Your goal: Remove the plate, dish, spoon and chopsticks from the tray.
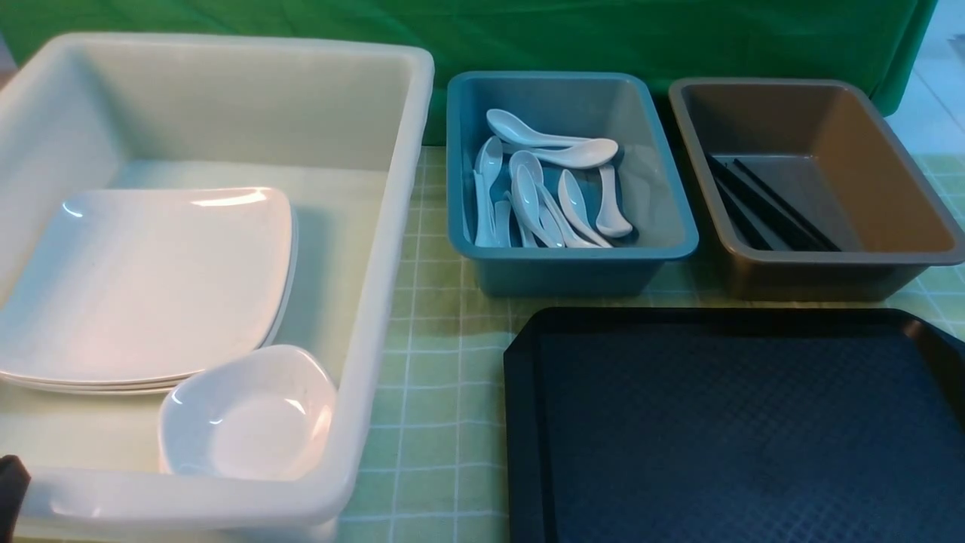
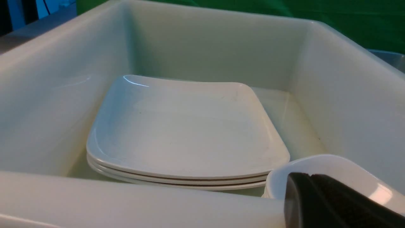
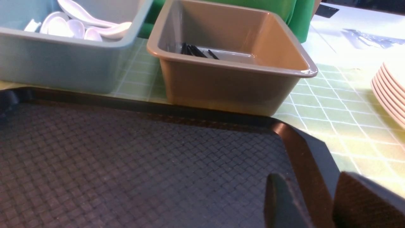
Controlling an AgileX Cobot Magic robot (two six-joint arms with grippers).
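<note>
Bare black tray [image 1: 739, 430] lies nearest; plates [image 1: 143, 279] and dish [image 1: 249, 415] sit sorted in the white bin [image 1: 392, 226], spoons [image 1: 543, 188] blue bin, chopsticks [image 1: 769, 204] brown. Left gripper [image 2: 332, 202], pinched shut, empty, hovers beside the dish. Right gripper [image 3: 319, 202], partly parted, holds nothing over the tray's corner.

A green cloth backdrop [image 1: 603, 34] hangs creased behind the surface [image 1: 437, 392], which wears a pale green covering crossed by a grid of white lines. At the far right edge a strip of pale, brightly lit floor [image 1: 938, 75] shows beyond the backdrop. Soft light gives glossy highlights throughout.
</note>
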